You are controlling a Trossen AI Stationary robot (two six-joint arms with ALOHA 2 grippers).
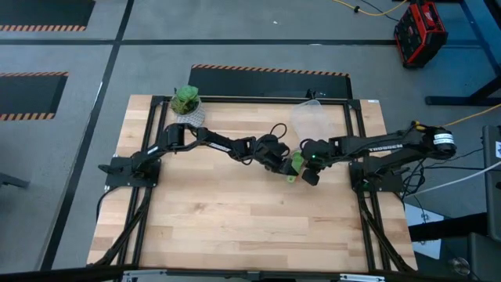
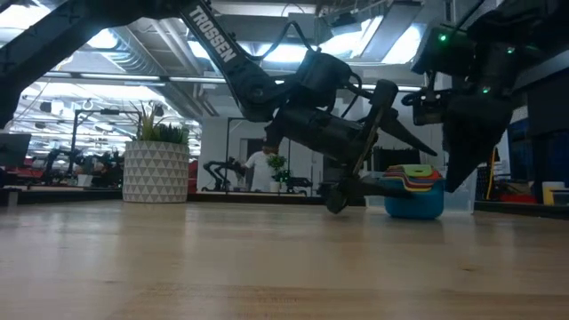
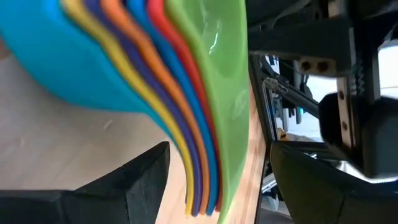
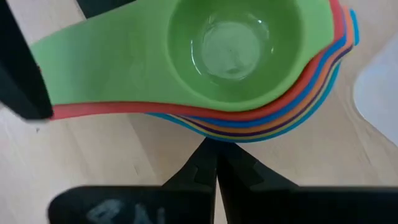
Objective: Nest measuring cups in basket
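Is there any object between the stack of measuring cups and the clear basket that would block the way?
Nothing visible stands between them. The measuring cups sit nested on the table, the basket just behind them across bare wood. The plant is far aside.

From above, the arms cover most of the stacked cups point(image 1: 295, 165) between the pincers. The clear tub point(image 1: 317, 119) beyond them is faint, its rim hard to trace.
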